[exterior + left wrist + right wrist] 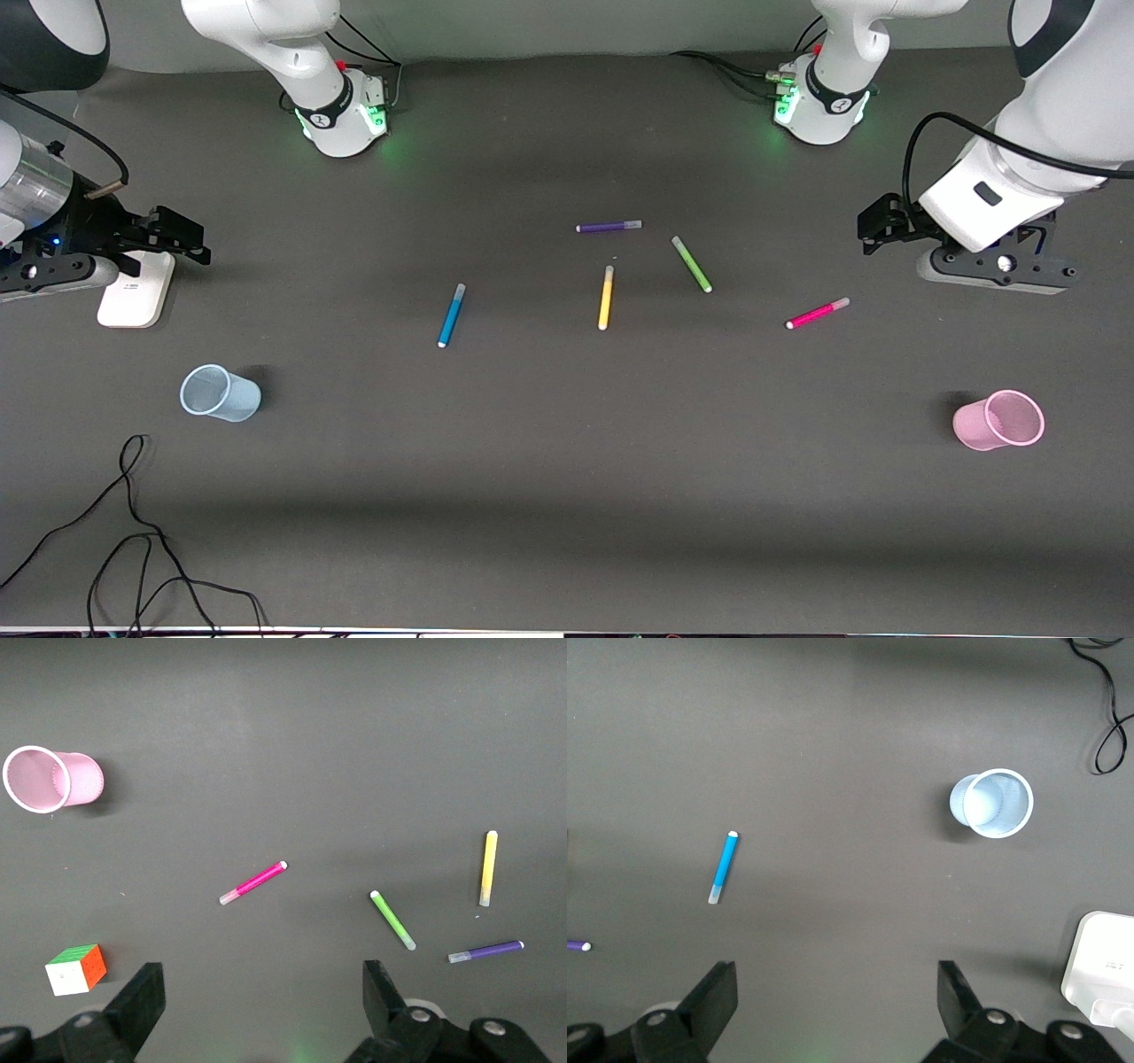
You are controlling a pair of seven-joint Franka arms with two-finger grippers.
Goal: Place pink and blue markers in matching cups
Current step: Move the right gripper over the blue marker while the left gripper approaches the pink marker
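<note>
Both arms wait at the ends of the dark grey worktop (567, 496), each gripper up in the air with its jaws spread wide and nothing between them.

The left gripper (261, 997) hangs over the worktop at the left arm's end. The slim magenta-pink marker with a pale cap (253, 883) lies flat on the worktop, in line with the gap between those jaws but well clear of them. The small translucent pink plastic cup (51, 780) stands upright nearer the front camera than that marker and well apart from it. A small multicoloured puzzle cube (76, 968) sits just beside one jaw in the left wrist view.

The right gripper (837, 997) hangs over the right arm's end, near a white rounded flat device (135, 290). The slim blue marker with a pale cap (723, 867) lies flat toward the worktop's middle, off to the side of one jaw. The small translucent pale blue plastic cup (992, 803) stands upright, nearer the front camera than the blue marker.

Between the two task markers lie a purple marker (609, 227), a yellow marker (606, 298) and a green marker (691, 263), none touching another.
</note>
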